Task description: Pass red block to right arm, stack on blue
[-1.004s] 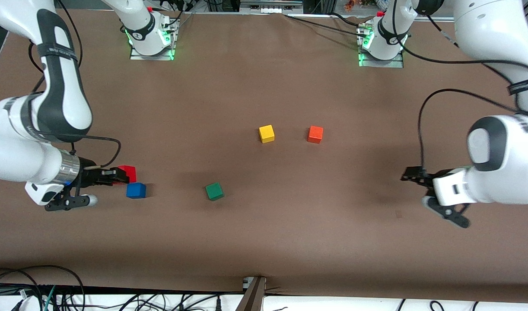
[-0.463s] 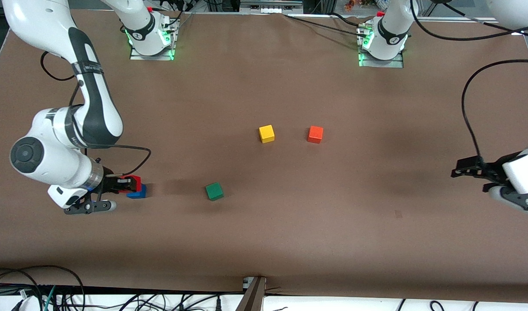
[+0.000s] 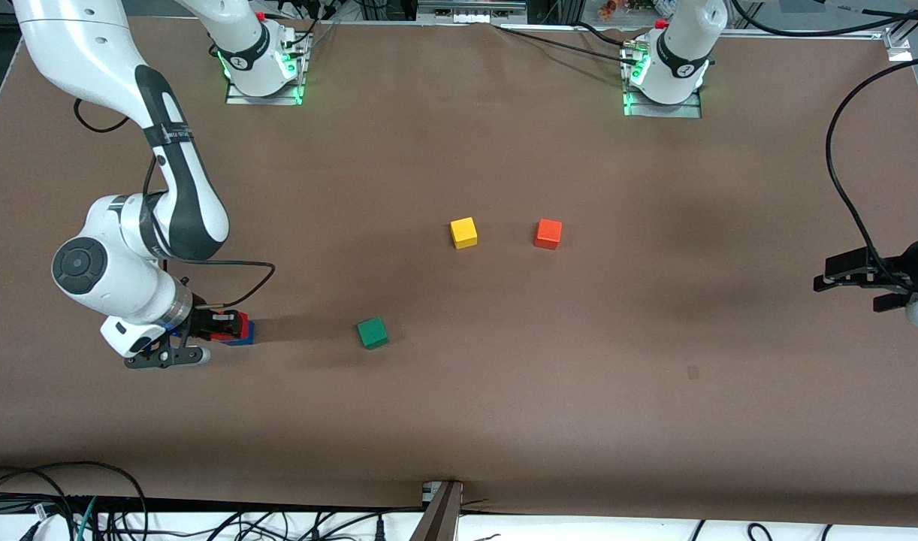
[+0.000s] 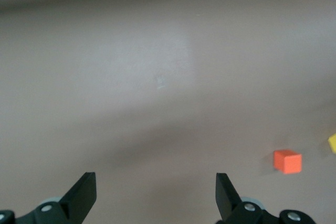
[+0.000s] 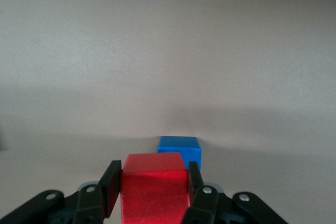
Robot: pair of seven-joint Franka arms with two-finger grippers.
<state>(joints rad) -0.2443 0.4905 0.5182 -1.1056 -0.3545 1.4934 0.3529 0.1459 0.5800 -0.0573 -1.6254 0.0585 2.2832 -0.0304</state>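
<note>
Two hands, two very different jobs right now. Your right hand [image 3: 230, 326] has its slim black fingers clamped on the small bright red cube [image 3: 237, 323], carrying it just over the small blue cube [image 3: 243, 335] at the right arm's end of the brown worktop [image 3: 459, 391]. You want that grip kept square so the red face can settle flat on the blue one; I'd judge the handover done and the stacking step in hand.

Your left hand [image 3: 853, 279] moves wide open and empty over the left arm's end of the worktop, well apart from everything, out of the way.

From the front, red nearly hides blue, so alignment is hard to read. Your right wrist view settles it: the red cube [image 5: 155, 187] sits between the pads with the blue cube [image 5: 179, 149] peeking past it, slightly off-centre. The front view shows the small green cube [image 3: 372, 332], the small yellow cube [image 3: 463, 233] and the small orange cube [image 3: 548, 234] lying clear.
</note>
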